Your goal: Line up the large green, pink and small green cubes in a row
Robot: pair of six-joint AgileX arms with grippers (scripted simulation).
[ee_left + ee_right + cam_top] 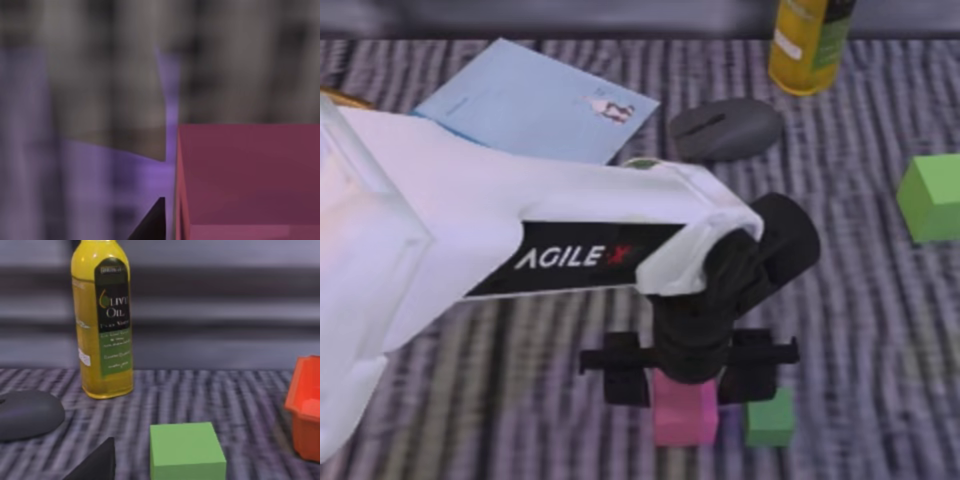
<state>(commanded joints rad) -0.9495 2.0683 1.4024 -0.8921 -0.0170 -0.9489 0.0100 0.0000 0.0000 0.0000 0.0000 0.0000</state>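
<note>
Left gripper (685, 385) over the pink cube (685, 412)

Its fingers straddle the cube; whether they grip it, I cannot tell. Small green cube (769, 418) sits just beside at 3 o'clock; large green cube (931, 197) lies well apart at 2 o'clock.

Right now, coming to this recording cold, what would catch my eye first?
The big white left arm fills the top view's left half, its hand low over the pink cube near the front edge, with the small green cube just right of it. The large green cube sits apart at the right edge. At the back stand a yellow olive oil bottle, a dark mouse and a blue booklet.
</note>
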